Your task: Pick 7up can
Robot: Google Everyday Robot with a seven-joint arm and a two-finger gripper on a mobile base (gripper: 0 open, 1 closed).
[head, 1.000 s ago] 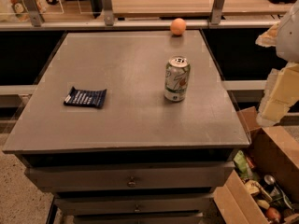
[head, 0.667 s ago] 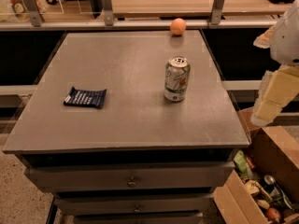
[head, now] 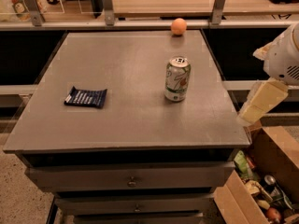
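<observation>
Cream-coloured gripper hangs off the right edge of the flat grey tabletop, apart from the can, nothing in it; how far open, cannot tell. Silvery-green aluminium 7up can stands upright right of centre, long axis vertical, tab up. Open brown cardboard box on the floor at right.
</observation>
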